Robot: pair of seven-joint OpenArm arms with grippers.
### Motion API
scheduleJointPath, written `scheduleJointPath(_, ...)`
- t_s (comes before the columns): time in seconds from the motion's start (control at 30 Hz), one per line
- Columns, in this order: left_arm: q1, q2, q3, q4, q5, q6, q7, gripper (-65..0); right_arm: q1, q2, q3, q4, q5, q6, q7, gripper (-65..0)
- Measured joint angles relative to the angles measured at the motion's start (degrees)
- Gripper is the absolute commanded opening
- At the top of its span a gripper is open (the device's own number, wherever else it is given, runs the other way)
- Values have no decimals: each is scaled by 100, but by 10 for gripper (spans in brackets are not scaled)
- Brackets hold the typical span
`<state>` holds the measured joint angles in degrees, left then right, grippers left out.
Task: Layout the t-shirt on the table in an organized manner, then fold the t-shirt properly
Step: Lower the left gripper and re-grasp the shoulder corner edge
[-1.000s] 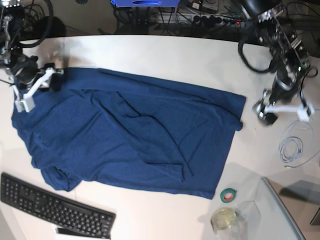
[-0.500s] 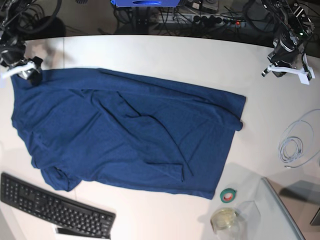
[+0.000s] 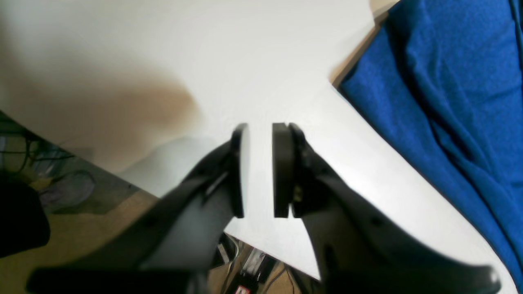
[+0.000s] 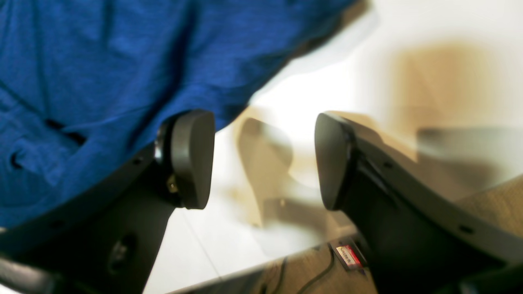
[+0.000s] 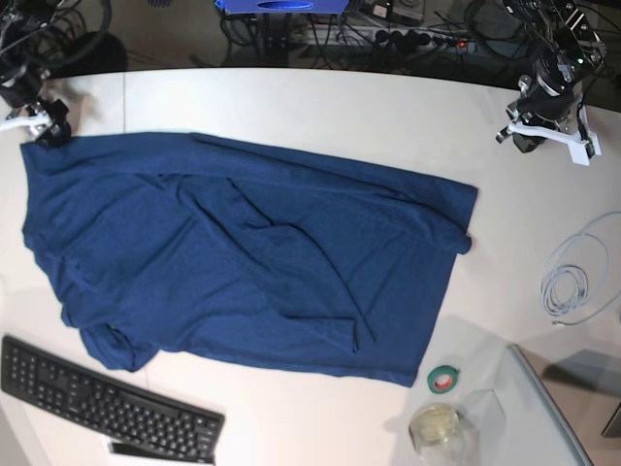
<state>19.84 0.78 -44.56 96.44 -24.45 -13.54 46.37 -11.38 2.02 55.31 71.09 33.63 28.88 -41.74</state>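
From my seat, the right claw (image 5: 29,124) sits at the far left of the base view, just off the top-left corner of the t-shirt (image 5: 243,257). Its wrist view shows the jaws well apart with nothing between the pads (image 4: 192,159), and blue cloth just beside 1 of them. If I close here without checking, I judge I could pinch only a thin edge, or drag the corner and bunch it.

The t-shirt lies spread across the middle of the tabletop (image 5: 320,107), but not flat: I count several creases running diagonally through the body, and 1 sleeve is curled under near the keyboard (image 5: 107,403). Folding over those ridges would lock them in, so the layout looks unfinished to me. That sleeve is also close enough to the keyboard that a pull toward it could snag.

Further right, a roll of green tape (image 5: 443,379) and a jar (image 5: 435,424) stand near the hem; a sweep of cloth could knock them.

The left claw (image 5: 543,131) hovers over bare tabletop, apart from the shirt's right edge. Its jaws stand nearly together, a narrow gap between them, holding nothing. It needs opening before any grasp, or it will just push fabric. A white cable coil (image 5: 572,286) lies near its path.
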Motion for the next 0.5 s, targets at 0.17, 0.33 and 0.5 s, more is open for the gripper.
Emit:
scheduleJointPath(0.17, -52, 2, -2, 0, 13, 0, 188, -530, 319, 212, -7, -656, 221, 120, 170, -287)
scheduleJointPath(0.33, -50, 2, -4, -4, 15, 2, 188, -311, 498, 236, 328, -833, 212, 164, 149, -287)
scheduleJointPath(0.5, -74, -2, 2, -291, 0, 0, 181, -95, 511, 238, 363, -837, 195, 164, 155, -326)
